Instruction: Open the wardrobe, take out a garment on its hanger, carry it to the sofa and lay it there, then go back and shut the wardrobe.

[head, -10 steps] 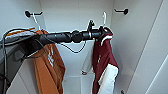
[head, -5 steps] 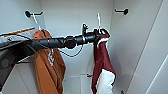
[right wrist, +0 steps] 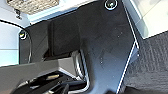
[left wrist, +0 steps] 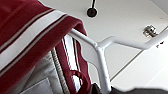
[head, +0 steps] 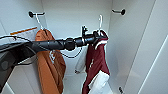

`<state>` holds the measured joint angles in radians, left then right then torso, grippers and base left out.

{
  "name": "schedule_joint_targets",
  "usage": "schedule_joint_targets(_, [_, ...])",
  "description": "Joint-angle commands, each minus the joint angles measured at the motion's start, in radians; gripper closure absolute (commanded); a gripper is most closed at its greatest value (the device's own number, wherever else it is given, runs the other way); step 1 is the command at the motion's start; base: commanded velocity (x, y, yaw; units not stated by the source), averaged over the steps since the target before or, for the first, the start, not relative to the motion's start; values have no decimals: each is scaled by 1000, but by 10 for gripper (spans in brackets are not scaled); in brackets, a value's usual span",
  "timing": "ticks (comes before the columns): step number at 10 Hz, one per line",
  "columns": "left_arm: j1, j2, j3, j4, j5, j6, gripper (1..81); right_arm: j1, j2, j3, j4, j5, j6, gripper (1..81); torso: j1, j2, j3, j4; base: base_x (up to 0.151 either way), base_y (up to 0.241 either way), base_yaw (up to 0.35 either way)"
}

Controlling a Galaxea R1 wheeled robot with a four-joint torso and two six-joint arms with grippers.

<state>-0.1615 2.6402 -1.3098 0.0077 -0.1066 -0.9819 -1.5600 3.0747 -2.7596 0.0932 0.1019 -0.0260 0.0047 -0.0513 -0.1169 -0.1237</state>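
We've got the left gripper point(head: 98, 35) up at the white hanger point(head: 100, 23) neck; it's clamped. The varsity jacket point(head: 96, 60) looks floppy and light, so keep hold of that stiff hanger.

Orange jacket point(head: 50, 62) — close beside garment point(head: 96, 62)

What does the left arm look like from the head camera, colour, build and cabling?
The left arm is matte black and tubular, built of cylindrical segments with a bulkier ringed joint partway along. A thin black cable hangs in a loop beneath it, and another thin wire runs near its base. Its tool is black too, with a small upright bracket just behind it.
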Motion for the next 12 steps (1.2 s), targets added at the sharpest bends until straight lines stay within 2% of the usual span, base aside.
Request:
schedule_joint_targets(1, [-210, 6, 1, 46, -96, 28, 811, 36, 5, 6, 8, -51, -2, 10, 0, 0, 0, 0, -92, 0, 0])
schedule_joint_targets(12, [-155, 61, 26, 48, -105, 45, 811, 34, 3, 6, 7, -53, -3, 10, 0, 0, 0, 0, -112, 0, 0])
